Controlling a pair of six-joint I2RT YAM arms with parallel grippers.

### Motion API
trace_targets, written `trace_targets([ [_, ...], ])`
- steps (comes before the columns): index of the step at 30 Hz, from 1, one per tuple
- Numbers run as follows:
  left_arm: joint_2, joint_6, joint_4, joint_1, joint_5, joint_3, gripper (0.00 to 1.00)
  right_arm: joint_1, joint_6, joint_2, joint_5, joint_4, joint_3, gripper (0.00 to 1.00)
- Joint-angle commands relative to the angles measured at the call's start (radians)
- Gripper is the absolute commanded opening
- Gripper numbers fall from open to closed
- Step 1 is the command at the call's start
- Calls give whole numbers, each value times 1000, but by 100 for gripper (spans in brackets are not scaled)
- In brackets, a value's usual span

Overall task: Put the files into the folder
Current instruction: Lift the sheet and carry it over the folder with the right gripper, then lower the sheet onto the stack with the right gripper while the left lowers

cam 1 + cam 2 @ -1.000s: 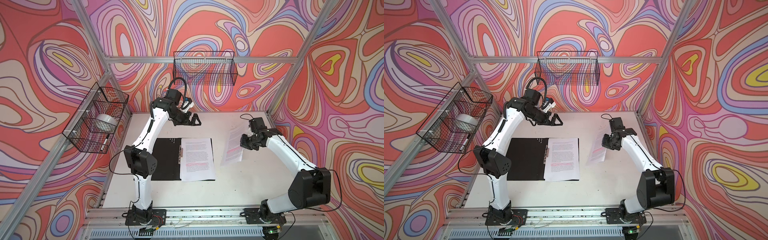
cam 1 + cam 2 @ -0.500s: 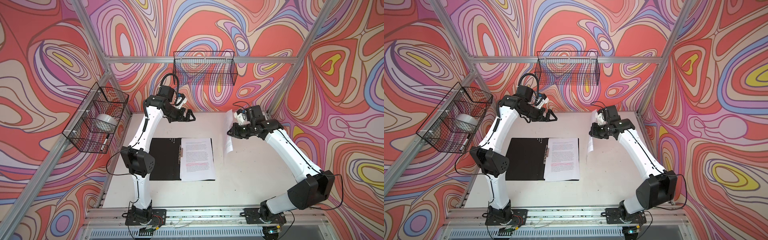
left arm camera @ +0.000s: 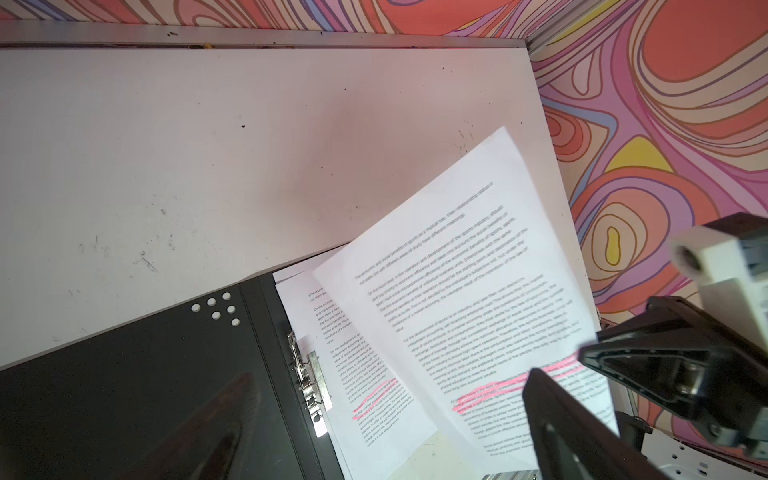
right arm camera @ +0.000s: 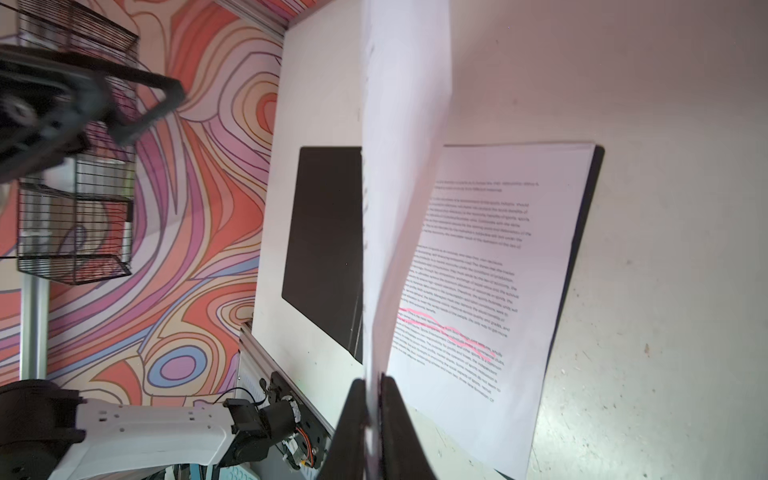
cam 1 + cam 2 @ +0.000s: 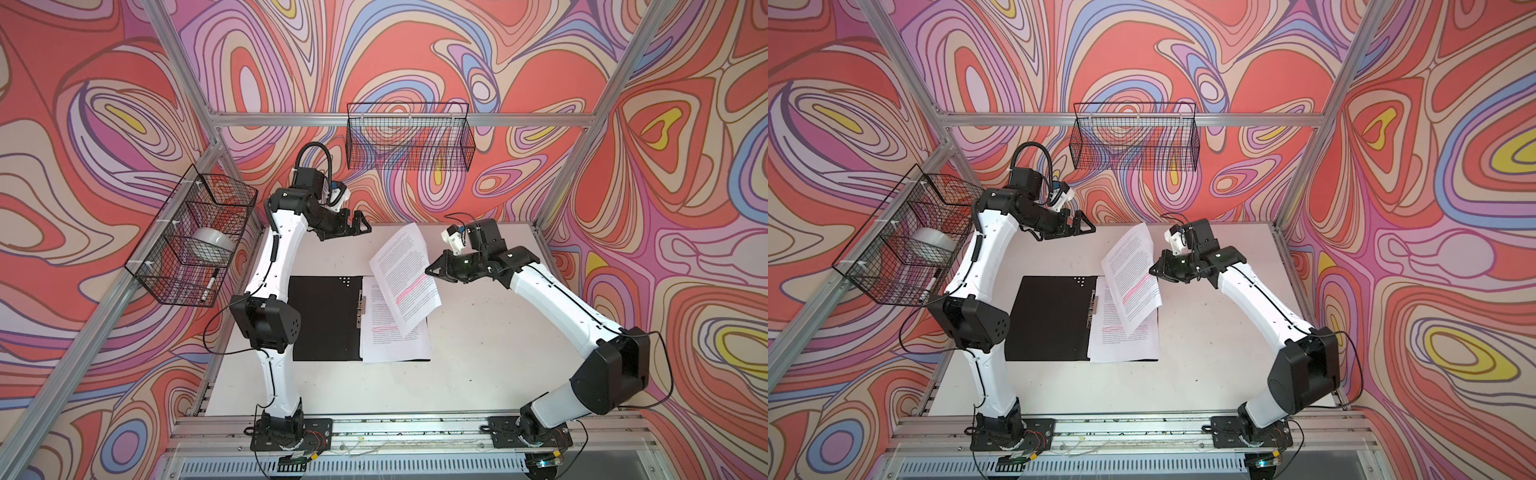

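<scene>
Sheet point(image 5: 405, 282) swung over folder point(image 5: 324, 320), R gripper point(image 5: 430, 272) pinching it, L gripper point(image 5: 360, 226) wide

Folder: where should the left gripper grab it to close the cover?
Likely the folder's bare flap, at its outer edge, coming in low from the left. It lies flat and open; the clip and sheets fill the other half, and the right gripper is shut on a sheet above them. The left gripper is open.
</scene>
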Motion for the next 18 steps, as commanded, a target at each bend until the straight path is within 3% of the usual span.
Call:
trace_targets([
  [1, -34, 7, -39, -3, 31, 17, 100, 19, 76, 0, 48, 113, -77, 10],
  [7, -43, 11, -41, -3, 39, -12, 100, 73, 110, 74, 101, 144, -136, 10],
  [18, -38, 1, -30, -3, 61, -20, 100, 195, 143, 182, 367, -31, -85, 11],
])
